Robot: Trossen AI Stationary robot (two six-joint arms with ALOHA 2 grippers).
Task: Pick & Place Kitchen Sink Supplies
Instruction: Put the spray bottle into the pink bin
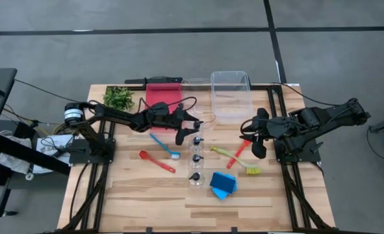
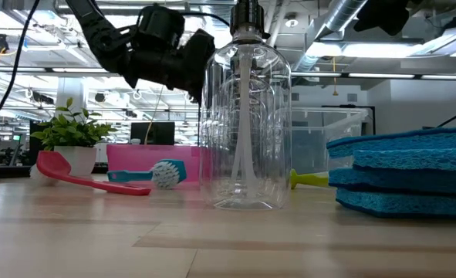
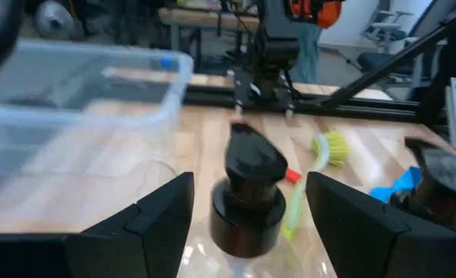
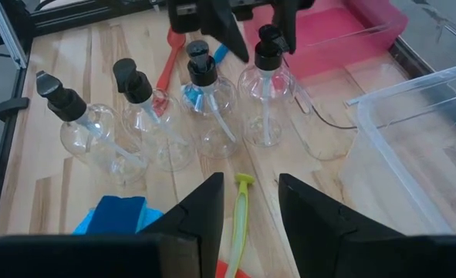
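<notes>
Left claw (image 1: 190,132) partly open over the top bottle (image 1: 197,140) in the middle of the frame, one finger (image 3: 154,220) on each side of its black cap (image 3: 249,202). Three more bottles (image 1: 196,176) in a row below. Blue sponges (image 1: 223,184) at lower right. Right claw (image 1: 253,138) partly open, holding nothing, above the red brush (image 1: 238,154) and yellow-green brush (image 1: 237,161).

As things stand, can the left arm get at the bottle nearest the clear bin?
Probably yes. The left gripper hangs open right over that bottle, its fingers either side of the black pump cap, nothing between.
</notes>
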